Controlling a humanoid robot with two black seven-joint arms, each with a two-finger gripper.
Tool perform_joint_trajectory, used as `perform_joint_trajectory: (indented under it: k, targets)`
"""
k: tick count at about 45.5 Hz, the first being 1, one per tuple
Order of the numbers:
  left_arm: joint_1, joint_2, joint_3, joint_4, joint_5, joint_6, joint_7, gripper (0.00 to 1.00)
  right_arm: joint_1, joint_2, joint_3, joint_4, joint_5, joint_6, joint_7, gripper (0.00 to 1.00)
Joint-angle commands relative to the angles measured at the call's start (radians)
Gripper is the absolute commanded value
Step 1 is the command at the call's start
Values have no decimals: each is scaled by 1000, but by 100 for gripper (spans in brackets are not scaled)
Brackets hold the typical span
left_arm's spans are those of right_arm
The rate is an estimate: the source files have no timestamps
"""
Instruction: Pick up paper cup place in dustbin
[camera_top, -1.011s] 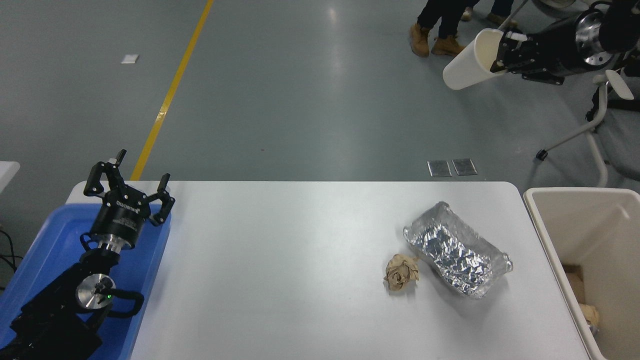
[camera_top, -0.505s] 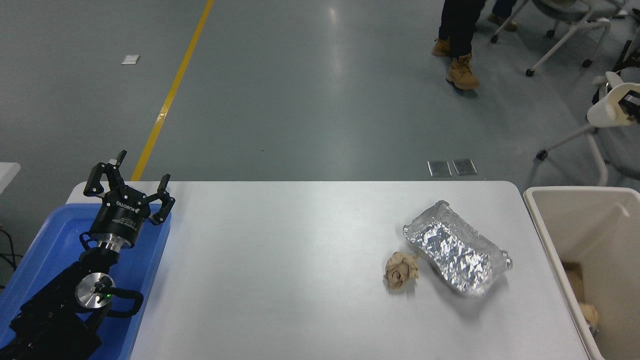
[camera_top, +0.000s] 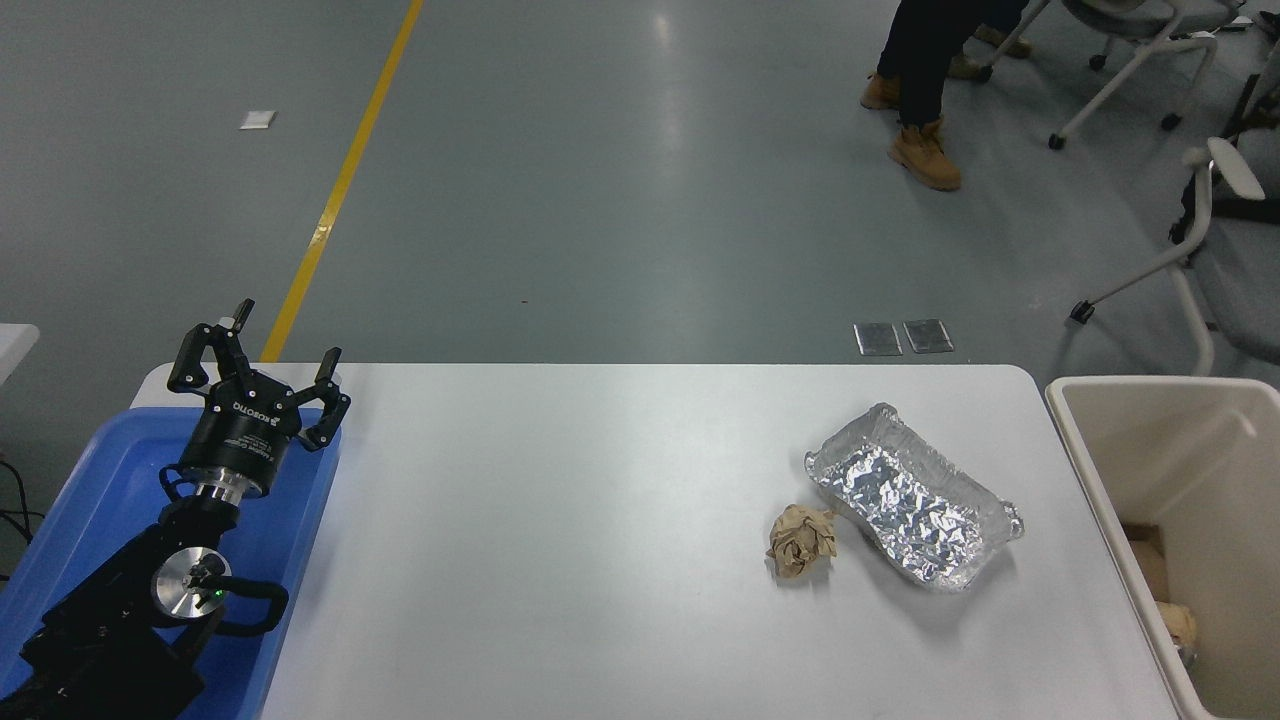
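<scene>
Left gripper (camera_top: 262, 368) parked wide over blue tray (camera_top: 90, 480); one dustbin (camera_top: 1100, 470), one foil tray (camera_top: 915, 500).

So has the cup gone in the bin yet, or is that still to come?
I can't confirm it. No paper cup shows on the table or in the dustbin, though much of the bin lies outside the picture. The right arm is out of view. The left gripper sits parked, open, over the blue tray.

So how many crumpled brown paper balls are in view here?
2: one paper ball on the table beside the foil tray, another inside the dustbin, partly hidden; more may be.
</scene>
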Motion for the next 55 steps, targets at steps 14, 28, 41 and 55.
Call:
perform_joint_trajectory:
  k: [14, 28, 41, 55]
  targets:
    - [0, 0, 0, 0, 0, 0, 0, 98, -145, 116, 45, -5, 38, -57, -2, 0]
    - [0, 0, 0, 0, 0, 0, 0, 98, -144, 113, 41, -2, 50, -57, -2, 27]
    - [0, 0, 0, 0, 0, 0, 0, 98, -102, 96, 29, 15, 52, -60, 0, 100]
    - [0, 0, 0, 0, 0, 0, 0, 98, 187, -126, -109, 337, 41, -43, 0, 100]
